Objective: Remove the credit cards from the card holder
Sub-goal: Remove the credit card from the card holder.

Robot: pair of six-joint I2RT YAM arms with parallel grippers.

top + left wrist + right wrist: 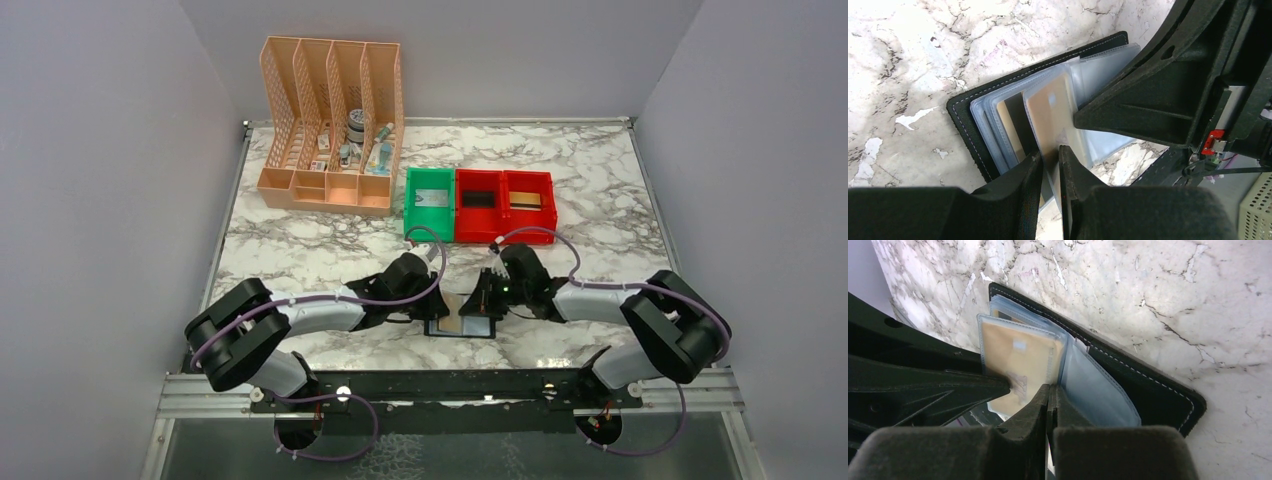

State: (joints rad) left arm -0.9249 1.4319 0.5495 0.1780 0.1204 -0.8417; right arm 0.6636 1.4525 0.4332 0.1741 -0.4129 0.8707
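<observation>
The black card holder point(460, 326) lies open on the marble near the front edge, its clear grey-blue sleeves fanned up. My left gripper point(1050, 160) is shut on a clear sleeve with a tan credit card point(1050, 112) still in it. A second tan card point(1009, 127) sits in a sleeve behind it. My right gripper point(1049, 392) is shut on the edge of a sleeve of the card holder point(1148, 385), beside the tan card point(1018, 357). In the top view the left gripper point(432, 300) and right gripper point(482, 298) meet over the holder.
A green bin point(430, 203) and two red bins point(503, 205) stand in a row behind the grippers; the right one holds a tan card. A peach lattice organizer point(330, 130) with small items stands at the back left. Grey walls enclose the table.
</observation>
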